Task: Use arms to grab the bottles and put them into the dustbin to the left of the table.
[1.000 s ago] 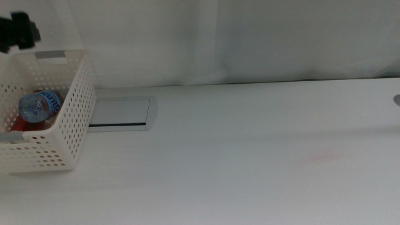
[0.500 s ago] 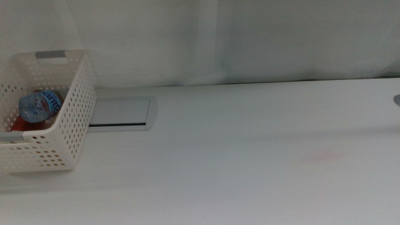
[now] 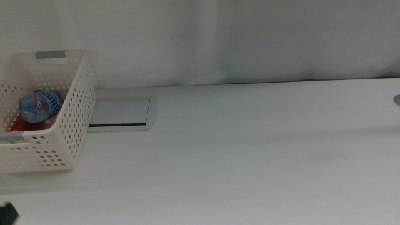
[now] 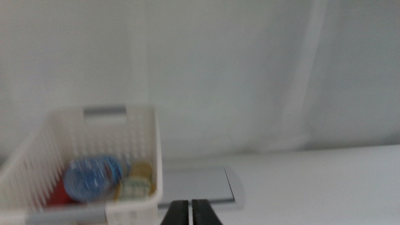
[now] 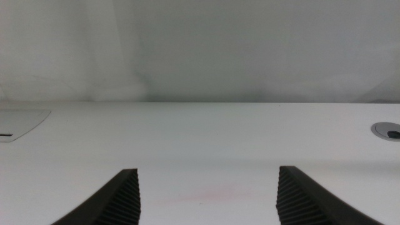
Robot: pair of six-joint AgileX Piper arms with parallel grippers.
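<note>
Left gripper [image 3: 7, 212] no longer hanging above the bin [image 3: 75, 112], now showing at the bottom-left corner, fingers closed.

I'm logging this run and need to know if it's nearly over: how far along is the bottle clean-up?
Looks essentially finished. The water bottle, something red and an orange-labelled item lie inside the dustbin, and no bottle shows on the table. Nothing is in hand: the left gripper is shut and empty, pulled back from the bin; the right gripper waits open.
</note>
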